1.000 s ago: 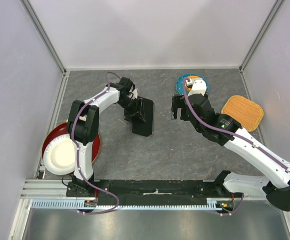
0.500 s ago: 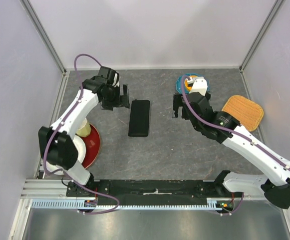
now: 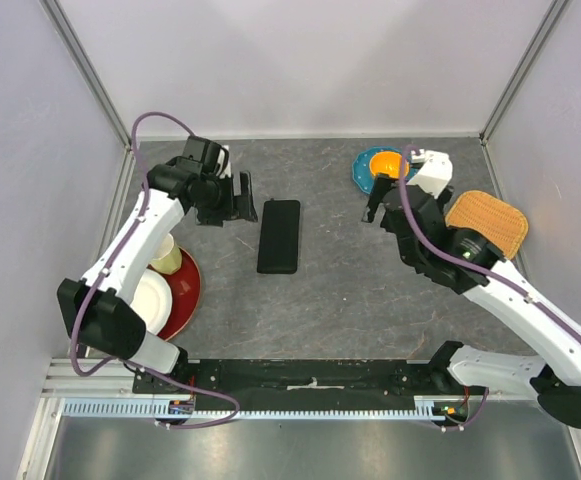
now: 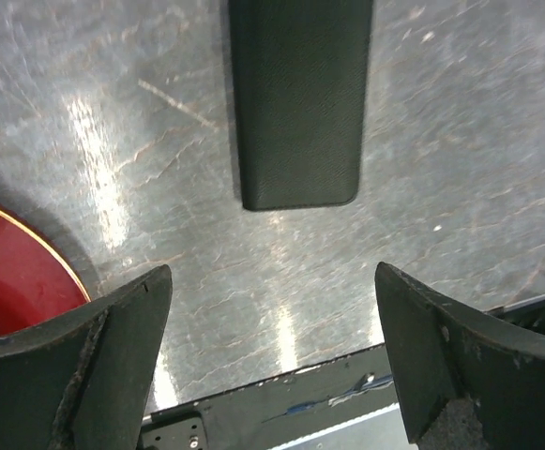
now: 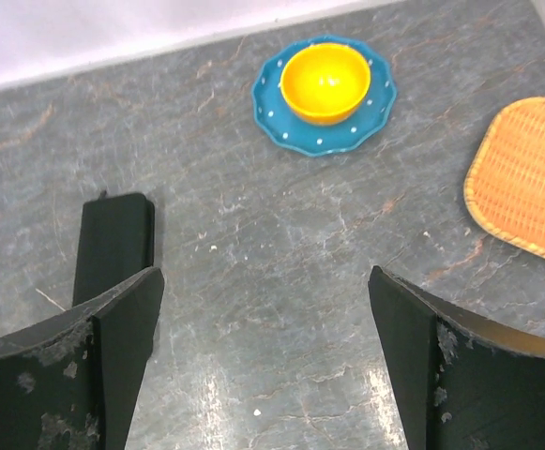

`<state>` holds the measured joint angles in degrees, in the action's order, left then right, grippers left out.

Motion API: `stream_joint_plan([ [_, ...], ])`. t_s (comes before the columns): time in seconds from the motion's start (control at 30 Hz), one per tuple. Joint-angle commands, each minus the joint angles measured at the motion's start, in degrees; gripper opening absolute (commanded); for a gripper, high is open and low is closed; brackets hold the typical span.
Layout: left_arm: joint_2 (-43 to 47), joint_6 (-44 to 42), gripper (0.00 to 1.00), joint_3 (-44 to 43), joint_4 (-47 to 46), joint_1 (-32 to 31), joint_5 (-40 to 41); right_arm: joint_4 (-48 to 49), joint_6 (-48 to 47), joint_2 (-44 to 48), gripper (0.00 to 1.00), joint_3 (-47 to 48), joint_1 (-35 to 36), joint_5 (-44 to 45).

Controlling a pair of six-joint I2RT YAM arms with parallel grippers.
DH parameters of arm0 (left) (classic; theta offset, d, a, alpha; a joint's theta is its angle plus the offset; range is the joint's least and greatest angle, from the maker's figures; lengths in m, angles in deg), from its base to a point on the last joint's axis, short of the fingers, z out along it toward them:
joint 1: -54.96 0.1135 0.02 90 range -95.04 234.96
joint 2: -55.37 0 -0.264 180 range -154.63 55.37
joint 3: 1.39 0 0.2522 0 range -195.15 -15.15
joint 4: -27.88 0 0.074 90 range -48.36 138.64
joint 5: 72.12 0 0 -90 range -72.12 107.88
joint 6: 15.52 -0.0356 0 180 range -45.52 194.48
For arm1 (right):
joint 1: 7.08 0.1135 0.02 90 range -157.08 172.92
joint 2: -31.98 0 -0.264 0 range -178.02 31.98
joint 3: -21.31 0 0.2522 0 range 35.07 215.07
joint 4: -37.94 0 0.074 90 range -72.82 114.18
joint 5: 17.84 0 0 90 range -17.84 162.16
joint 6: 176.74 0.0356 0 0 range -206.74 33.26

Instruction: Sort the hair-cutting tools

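Black case [image 3: 279,236] lies near left end effector [image 3: 244,198].

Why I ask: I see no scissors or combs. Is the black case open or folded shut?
Shut: the black case lies flat as one closed slab, contents hidden.

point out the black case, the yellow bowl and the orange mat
black case [image 3: 279,236] top view, middle of its upper face
yellow bowl [image 5: 325,82] right wrist view, inside of the bowl
orange mat [image 5: 525,178] right wrist view, bare woven middle
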<state>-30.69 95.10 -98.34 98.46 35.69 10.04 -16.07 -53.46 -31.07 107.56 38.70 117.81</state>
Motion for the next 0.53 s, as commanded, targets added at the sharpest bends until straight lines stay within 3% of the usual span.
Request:
stream_joint_plan([
  [0.0, 6.60, 2.58, 0.95, -7.67, -0.48, -0.16, -0.60, -0.44, -1.36, 3.02, 0.98, 6.42, -0.51, 4.62],
  [0.23, 11.35, 1.44, 0.99, -8.82, 0.49, -0.16, 0.89, -0.79, -5.33, 2.58, 0.98, 14.51, -0.52, 5.07],
  [0.5, 11.62, 1.09, 0.99, -16.29, 3.04, -0.16, 2.83, -0.36, -6.55, 2.76, 0.98, 18.20, -0.52, 4.98],
])
